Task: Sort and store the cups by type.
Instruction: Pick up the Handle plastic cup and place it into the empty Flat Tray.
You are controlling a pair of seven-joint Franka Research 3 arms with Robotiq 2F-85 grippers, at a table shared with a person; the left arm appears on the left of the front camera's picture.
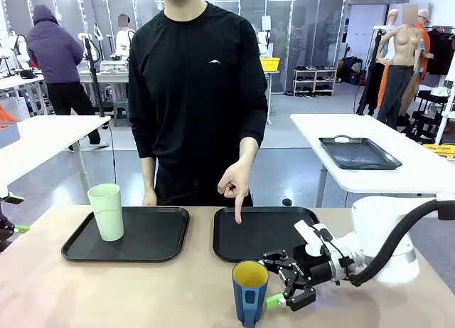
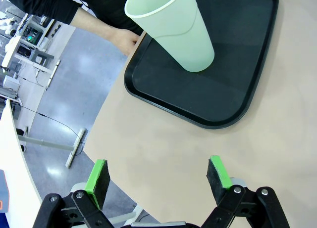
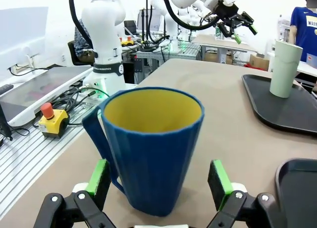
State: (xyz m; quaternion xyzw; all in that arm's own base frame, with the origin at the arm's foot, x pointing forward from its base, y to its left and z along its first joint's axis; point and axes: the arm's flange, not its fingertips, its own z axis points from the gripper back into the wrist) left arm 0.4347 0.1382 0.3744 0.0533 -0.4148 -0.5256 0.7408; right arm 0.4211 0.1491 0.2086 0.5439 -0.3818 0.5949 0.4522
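The right gripper (image 1: 283,285) sits low on the table with its jaws spread wide — the blue mug (image 1: 249,293) stands upright just before its green pads (image 3: 221,176), not grasped. The mint tumbler (image 1: 106,211) stands upright on the left tray (image 1: 153,246), while the person's hand (image 1: 234,181) points a finger down onto the right tray (image 1: 270,235). Over at the table's left edge the left gripper (image 2: 158,178) hangs open too — nothing in it.

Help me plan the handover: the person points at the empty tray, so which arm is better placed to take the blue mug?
Right. Its gripper has open jaws flanking the blue mug, beside the empty tray that the person's hand points into. The left gripper hovers open far off, near the tray holding the green tumbler.
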